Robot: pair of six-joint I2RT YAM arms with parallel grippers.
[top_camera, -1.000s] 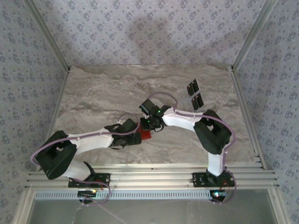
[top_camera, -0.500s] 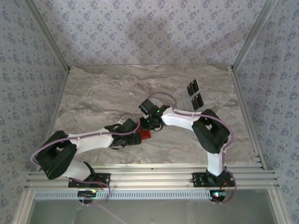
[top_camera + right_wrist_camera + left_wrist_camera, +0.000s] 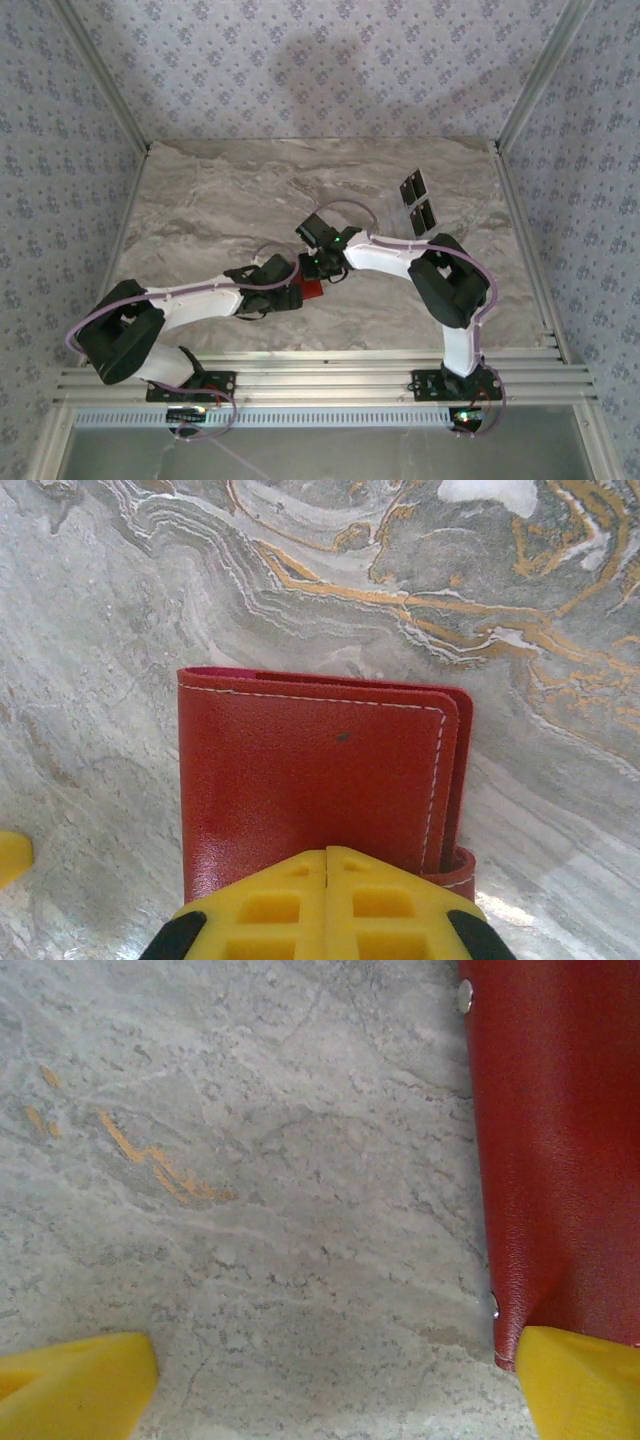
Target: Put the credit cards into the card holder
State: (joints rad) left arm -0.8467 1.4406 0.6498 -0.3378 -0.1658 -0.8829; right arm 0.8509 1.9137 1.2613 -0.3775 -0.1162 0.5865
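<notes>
The card holder (image 3: 310,770), a red folded wallet with white stitching and a snap tab, lies closed on the marble table near the middle (image 3: 313,290). My right gripper (image 3: 327,854) is shut, its yellow fingers together, with the tips over the wallet's near edge and nothing between them. My left gripper (image 3: 335,1385) stands wide open just above the table at the wallet's left side (image 3: 560,1150). Its right fingertip (image 3: 585,1385) is at the wallet's corner. Two black credit cards (image 3: 412,187) (image 3: 424,215) lie flat at the back right, apart from both grippers.
The marble tabletop (image 3: 220,210) stretches bare to the left and back. Patterned walls and aluminium posts enclose it, with a rail (image 3: 320,375) along the near edge. The left gripper's other fingertip (image 3: 12,858) shows at the wallet's left.
</notes>
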